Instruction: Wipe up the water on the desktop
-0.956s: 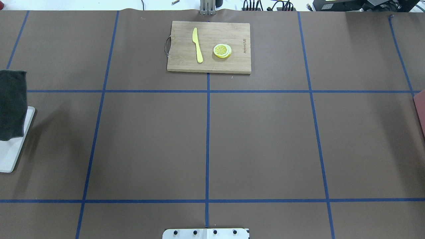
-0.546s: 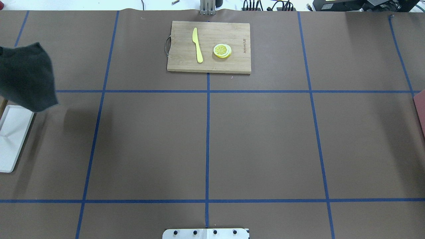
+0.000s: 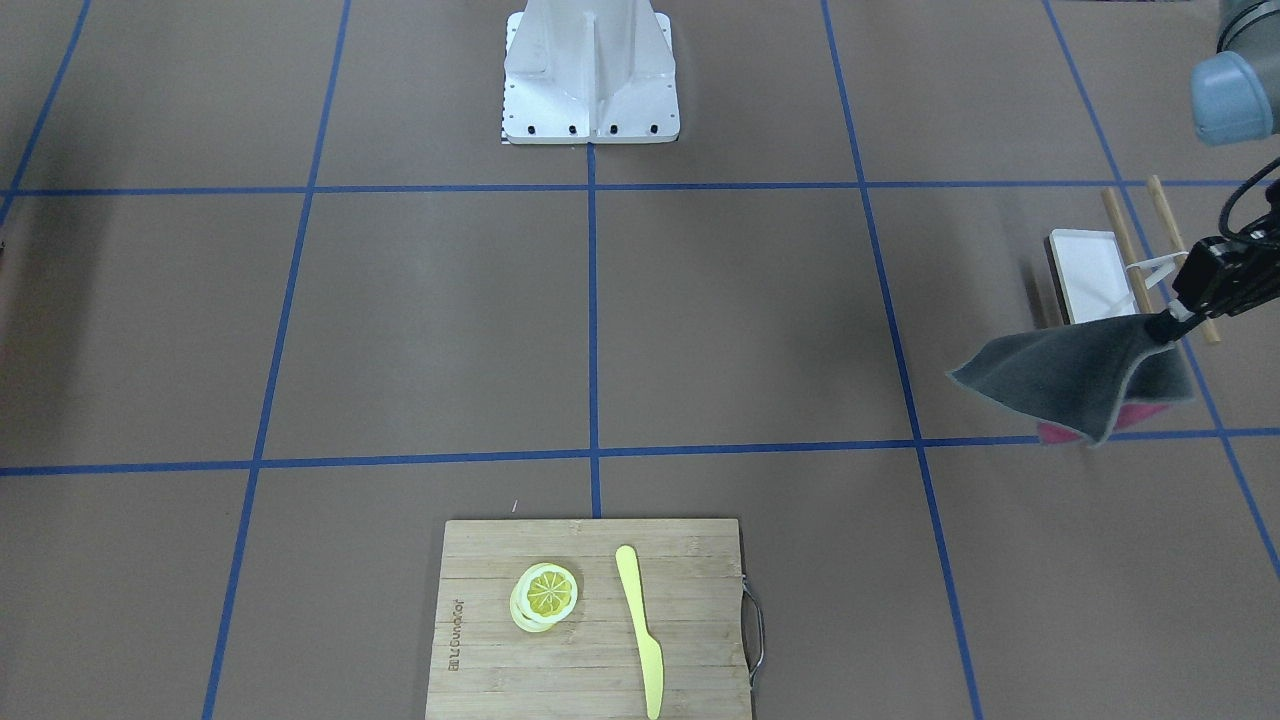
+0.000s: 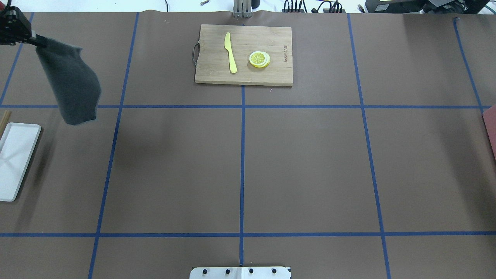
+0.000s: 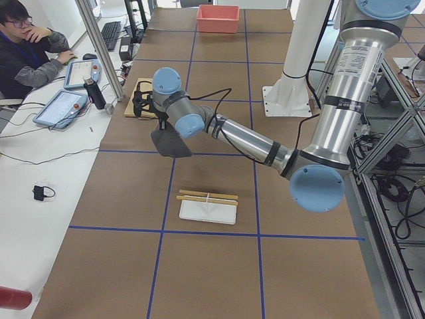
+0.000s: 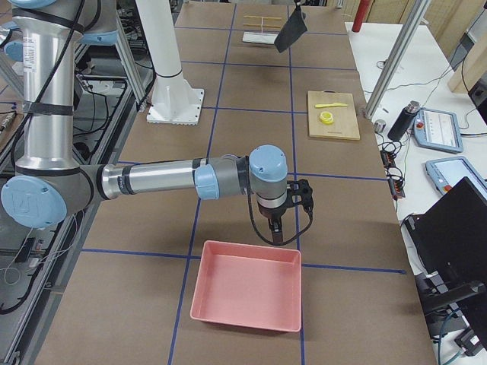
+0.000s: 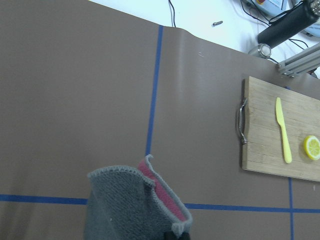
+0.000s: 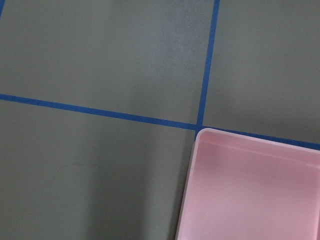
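Though pinched only by one corner, hanging full length in the air at the far left of the brown counter (image 4: 310, 162): a grey cloth (image 4: 71, 85), pink on its underside, well clear of the surface. Clenched tight on that corner, the left tool (image 3: 1165, 325), with the rest of the fabric drooping loose below. Faint shadow on the counter underneath.

Just near and left of the cloth, flat on the counter, a small white tray (image 4: 15, 162), with two thin wooden sticks (image 3: 1122, 235) close by; whether over the tray or beside it, hard to tell.

Far middle of the counter: a bamboo cutting board (image 4: 217, 73) with a wire handle on its left edge. On the board, a yellow knife (image 4: 231, 54) lying lengthwise, blade toward the far side, and to its right, apart from it, a lemon slice (image 4: 259, 59).

Well away at the right end, a pink bin (image 6: 247, 293), with the right tool (image 6: 275, 237) pointing down just beside its rim. Empty, but seen only from the side, so no telling whether clenched or released. From the right wrist, only a corner of the bin and blue tape lines on the counter.

Near middle edge: a white base plate (image 4: 240, 272). Beyond the far edge, toward the right, a person (image 5: 26, 53) seated at a side desk.
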Action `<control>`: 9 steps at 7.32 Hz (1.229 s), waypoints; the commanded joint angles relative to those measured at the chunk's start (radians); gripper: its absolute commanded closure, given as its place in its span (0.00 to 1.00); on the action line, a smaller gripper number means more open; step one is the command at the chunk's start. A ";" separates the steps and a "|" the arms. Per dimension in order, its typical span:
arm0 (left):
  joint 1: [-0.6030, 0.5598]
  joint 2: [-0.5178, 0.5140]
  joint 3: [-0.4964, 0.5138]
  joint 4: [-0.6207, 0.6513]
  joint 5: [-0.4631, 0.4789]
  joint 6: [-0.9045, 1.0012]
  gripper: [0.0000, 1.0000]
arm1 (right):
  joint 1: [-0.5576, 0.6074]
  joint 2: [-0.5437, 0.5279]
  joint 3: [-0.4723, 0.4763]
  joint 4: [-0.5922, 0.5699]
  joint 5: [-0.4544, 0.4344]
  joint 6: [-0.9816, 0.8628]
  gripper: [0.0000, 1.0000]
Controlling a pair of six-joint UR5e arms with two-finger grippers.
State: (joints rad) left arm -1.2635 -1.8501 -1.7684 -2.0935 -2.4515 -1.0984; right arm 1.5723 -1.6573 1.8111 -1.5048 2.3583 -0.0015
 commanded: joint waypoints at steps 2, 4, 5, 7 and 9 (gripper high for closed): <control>0.117 -0.075 -0.025 0.000 0.092 -0.162 1.00 | -0.008 0.004 0.091 0.000 0.007 0.001 0.00; 0.163 -0.125 -0.025 0.001 0.127 -0.249 1.00 | -0.047 0.039 0.123 0.002 0.061 0.001 0.00; 0.191 -0.150 -0.020 0.001 0.144 -0.297 1.00 | -0.063 0.039 0.141 0.009 0.073 0.000 0.01; 0.200 -0.191 -0.023 0.001 0.146 -0.423 1.00 | -0.141 0.045 0.140 0.200 0.107 0.161 0.01; 0.200 -0.215 -0.026 0.000 0.146 -0.486 1.00 | -0.295 0.085 0.139 0.400 0.020 0.482 0.01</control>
State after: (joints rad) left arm -1.0642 -2.0515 -1.7930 -2.0933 -2.3060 -1.5459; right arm 1.3689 -1.5963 1.9492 -1.2183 2.4305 0.2992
